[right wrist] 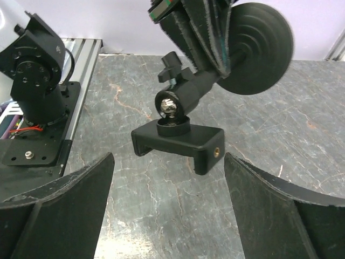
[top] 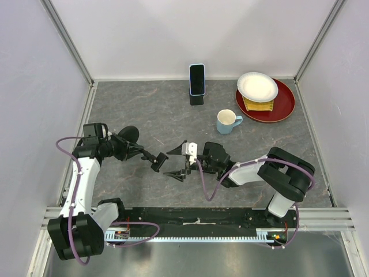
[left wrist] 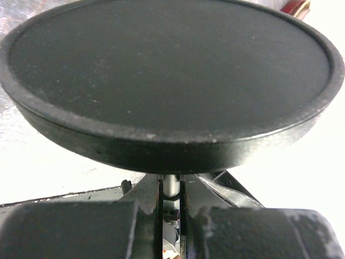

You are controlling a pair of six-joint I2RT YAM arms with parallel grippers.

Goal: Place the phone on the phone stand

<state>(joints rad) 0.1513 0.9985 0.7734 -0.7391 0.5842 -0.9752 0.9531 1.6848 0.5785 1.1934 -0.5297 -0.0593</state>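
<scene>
- Across the far right of the grey tabletop [top: 150,115] lies a red plate [top: 285,107], the biggest container. It carries a white dish [top: 257,86] and a flat yellow piece [top: 258,106] that is partly tucked under the dish's near edge.
- At mid-left, the left hand [left wrist: 171,189] is clamped narrow on the stem of the phone stand [top: 129,136]. The stand's round black base [right wrist: 259,46] fills the left wrist view, and its clamp bracket [right wrist: 178,139] points toward the other arm.
- Facing it, the right hand [top: 176,163] is spread wide and grips nothing. The bracket sits just ahead of its fingers, apart from them.
- At the back wall, well apart from both hands, the phone [top: 197,79] stands upright with its dark screen forward and its foot on a small black block [top: 196,100].
- Just beside the red plate's near-left rim, a blue mug [top: 228,122] stands upright with its pale inside facing up and its handle to the right; I cannot tell what it contains.
</scene>
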